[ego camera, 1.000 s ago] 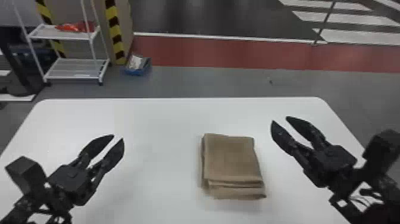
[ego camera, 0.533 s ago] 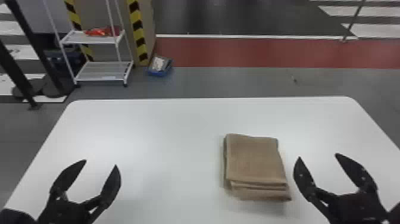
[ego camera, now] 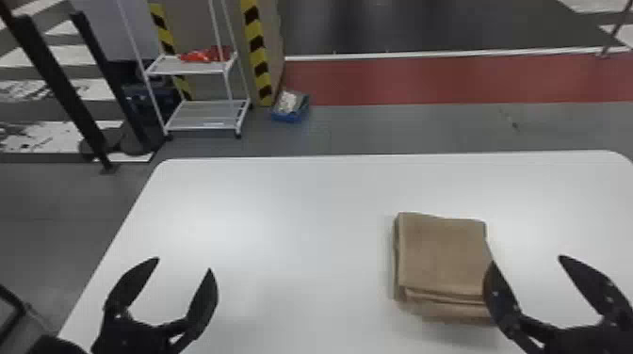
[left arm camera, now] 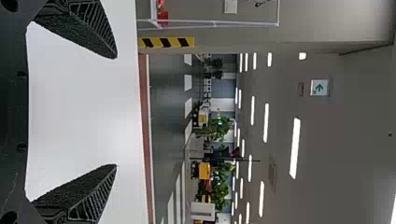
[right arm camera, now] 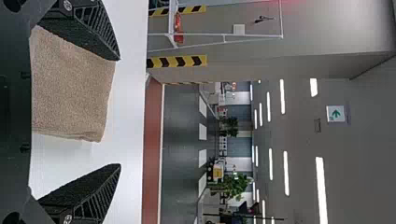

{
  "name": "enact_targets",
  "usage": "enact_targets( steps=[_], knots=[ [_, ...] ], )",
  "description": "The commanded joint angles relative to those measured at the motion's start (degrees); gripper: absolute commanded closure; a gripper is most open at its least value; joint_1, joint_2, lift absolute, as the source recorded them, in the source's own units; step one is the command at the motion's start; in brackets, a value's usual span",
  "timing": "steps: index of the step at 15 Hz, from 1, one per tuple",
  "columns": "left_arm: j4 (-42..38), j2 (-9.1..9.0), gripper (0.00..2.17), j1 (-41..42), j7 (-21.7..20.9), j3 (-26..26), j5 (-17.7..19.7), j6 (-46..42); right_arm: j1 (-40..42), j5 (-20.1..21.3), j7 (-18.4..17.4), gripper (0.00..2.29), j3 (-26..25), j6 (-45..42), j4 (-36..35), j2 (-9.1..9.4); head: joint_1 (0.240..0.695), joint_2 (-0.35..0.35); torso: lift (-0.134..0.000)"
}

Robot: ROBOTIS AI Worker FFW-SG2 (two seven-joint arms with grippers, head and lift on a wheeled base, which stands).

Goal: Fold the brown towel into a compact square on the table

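In the head view my left gripper (ego camera: 183, 263) stands open over the left part of the table, well away from the towel. My right gripper (ego camera: 525, 259) is open at the right, its left finger overlapping the near right corner of the brown towel (ego camera: 438, 254). The towel lies flat, folded into a compact, layered, roughly square stack. In the left wrist view the left gripper (left arm camera: 116, 112) has nothing between its fingers. In the right wrist view the right gripper (right arm camera: 120, 112) is spread wide, with the towel (right arm camera: 72, 88) beyond and partly behind one finger.
The white table (ego camera: 282, 212) reaches back to a straight far edge. Behind it on the floor stand a white shelf rack (ego camera: 202, 115) holding red items and a blue box (ego camera: 289, 108). Dark posts (ego camera: 66, 89) rise at the back left.
Both grippers have turned from slanting inward to pointing more forward, with their fingers spread wider. The right one now overlaps the towel's edge in view. The head view has shifted; the towel looks unchanged.
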Motion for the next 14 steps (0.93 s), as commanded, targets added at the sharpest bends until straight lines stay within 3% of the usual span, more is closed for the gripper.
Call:
enact_targets(
  steps=[1, 14],
  knots=[
    [0.0, -0.15, 0.05, 0.0, -0.2, 0.5, 0.1, 0.4, -0.2, 0.7, -0.1, 0.07, 0.7, 0.0, 0.3, 0.05, 0.695, 0.136, -0.124],
    [-1.3, -0.15, 0.05, 0.7, -0.4, 1.2, 0.5, 1.1, -0.5, 1.0, -0.1, 0.07, 1.3, -0.2, 1.1, 0.05, 0.695, 0.166, -0.124]
  ],
)
